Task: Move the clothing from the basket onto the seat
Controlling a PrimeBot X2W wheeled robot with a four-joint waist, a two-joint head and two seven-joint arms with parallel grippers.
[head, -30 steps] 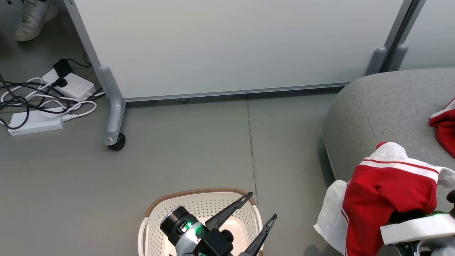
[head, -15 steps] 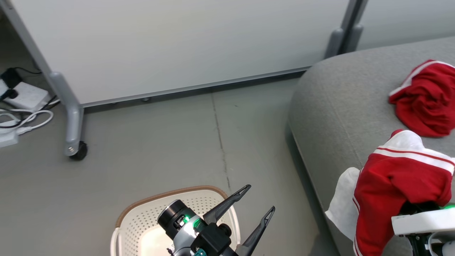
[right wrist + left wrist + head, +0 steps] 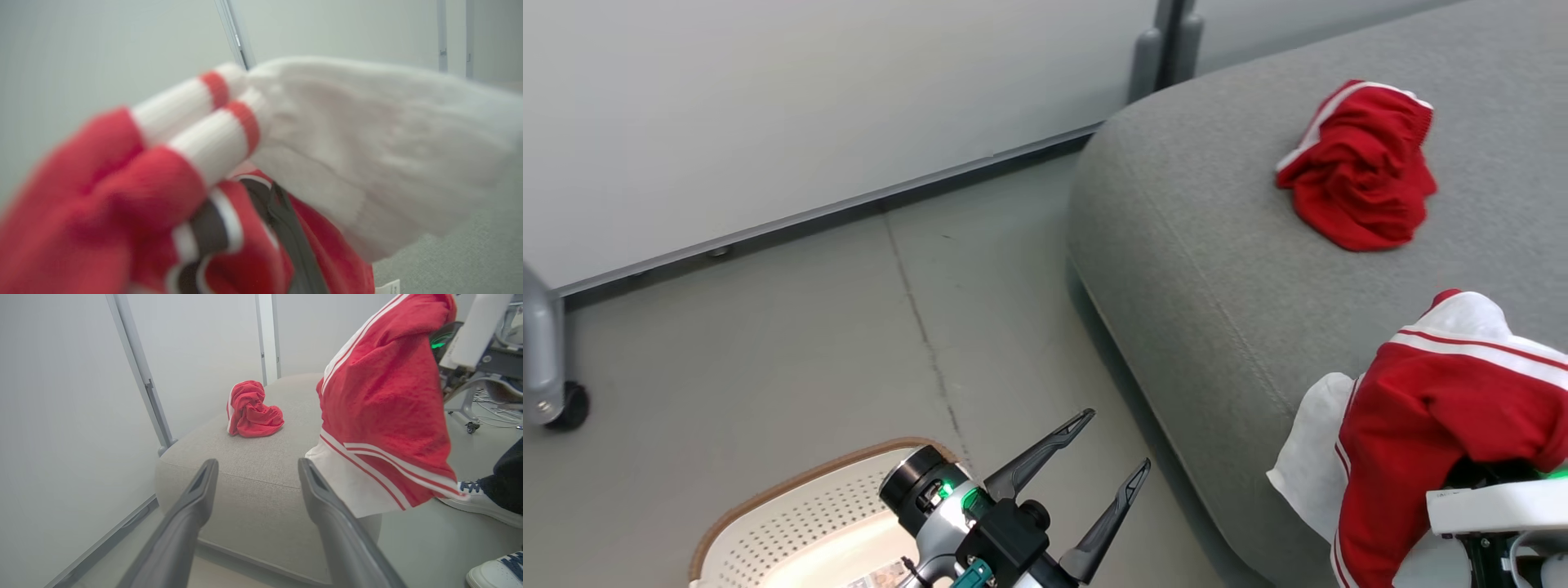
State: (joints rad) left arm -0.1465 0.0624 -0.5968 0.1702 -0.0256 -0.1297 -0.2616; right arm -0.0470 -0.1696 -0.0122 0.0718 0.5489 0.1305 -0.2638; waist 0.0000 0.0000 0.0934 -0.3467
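A crumpled red garment with white trim (image 3: 1360, 167) (image 3: 251, 410) lies on the grey seat (image 3: 1217, 245) (image 3: 253, 469). A second red and white garment (image 3: 1437, 425) (image 3: 384, 408) (image 3: 163, 183) hangs in the air by the seat's near edge, held in my closed right gripper (image 3: 265, 196). The cloth hides most of that gripper; one dark finger (image 3: 294, 241) shows among the folds. My left gripper (image 3: 1116, 441) (image 3: 257, 463) is open and holds nothing, above the floor between the seat and the cream basket (image 3: 809, 474) at the lower left. The inside of the basket is mostly hidden.
A pale wheeled partition panel (image 3: 768, 106) stands behind, with a caster (image 3: 568, 406) at the far left and posts (image 3: 1164, 41) by the seat's back. In the left wrist view a person's shoes (image 3: 486, 504) stand on the floor right of the seat.
The head camera has swung right: the power strips and cables left the picture, and more of the seat and the lying garment came in. Both grippers have moved and turned.
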